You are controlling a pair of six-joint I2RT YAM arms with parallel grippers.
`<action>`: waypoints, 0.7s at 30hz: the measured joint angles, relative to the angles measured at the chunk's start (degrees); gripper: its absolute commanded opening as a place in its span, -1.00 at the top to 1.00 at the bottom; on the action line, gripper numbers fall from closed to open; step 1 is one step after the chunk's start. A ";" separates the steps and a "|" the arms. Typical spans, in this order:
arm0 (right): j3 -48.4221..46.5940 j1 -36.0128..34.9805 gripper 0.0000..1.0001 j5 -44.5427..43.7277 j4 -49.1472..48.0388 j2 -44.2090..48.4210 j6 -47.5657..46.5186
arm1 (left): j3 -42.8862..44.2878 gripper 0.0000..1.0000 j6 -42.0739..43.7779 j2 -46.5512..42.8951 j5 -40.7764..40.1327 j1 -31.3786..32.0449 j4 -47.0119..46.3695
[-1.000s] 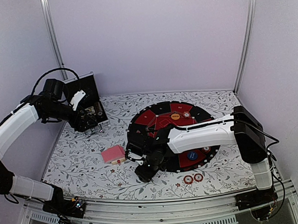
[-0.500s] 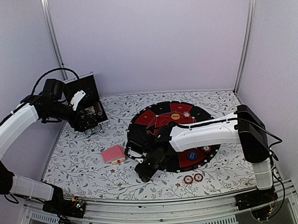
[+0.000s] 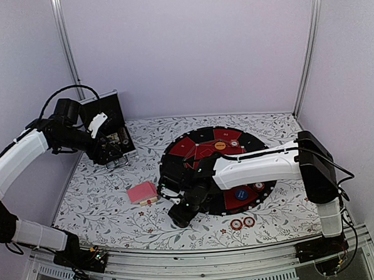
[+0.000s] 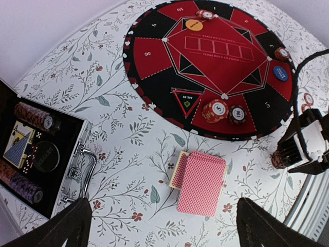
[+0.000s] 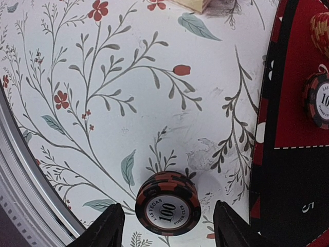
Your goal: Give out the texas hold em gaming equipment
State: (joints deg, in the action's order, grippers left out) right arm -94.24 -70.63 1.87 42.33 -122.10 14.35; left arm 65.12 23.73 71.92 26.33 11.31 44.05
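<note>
A pink-backed card deck (image 3: 141, 193) lies on the floral cloth left of the round red-and-black poker mat (image 3: 193, 146); it also shows in the left wrist view (image 4: 200, 182). An orange button (image 3: 220, 146) and a blue button (image 3: 241, 194) lie on the mat. My right gripper (image 3: 181, 212) is low at the mat's front-left edge. It is open, and a brown chip stack (image 5: 167, 203) marked 100 stands between its fingers (image 5: 105, 226), untouched. My left gripper (image 3: 109, 147) is open and empty, raised by the black case (image 3: 111, 128).
Two red-and-white chips (image 3: 241, 223) lie on the cloth in front of the mat. Two chip stacks (image 4: 223, 111) stand on the mat's near-left part. The open case (image 4: 31, 159) holds rows of chips. A metal rail (image 3: 194, 268) runs along the near edge.
The right arm has shifted slightly, with its gripper still at the mat's front-left edge. The left arm and the card deck have not moved.
</note>
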 measured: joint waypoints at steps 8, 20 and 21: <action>0.00 0.00 -0.12 0.35 0.02 0.00 -0.04 | 0.00 -0.99 0.00 0.00 -0.02 0.00 0.02; 0.00 0.00 -0.14 0.44 0.02 -0.02 -0.07 | 0.00 -0.99 0.00 0.00 -0.02 0.00 0.02; 0.00 0.00 -0.15 0.44 0.02 -0.02 -0.11 | 0.00 -0.99 0.00 0.00 -0.02 0.00 0.02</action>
State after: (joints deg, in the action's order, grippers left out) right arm -94.24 -70.63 2.31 42.35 -122.13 14.24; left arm 65.12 23.73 71.92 26.30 11.31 44.07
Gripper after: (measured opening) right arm 0.569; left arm 0.995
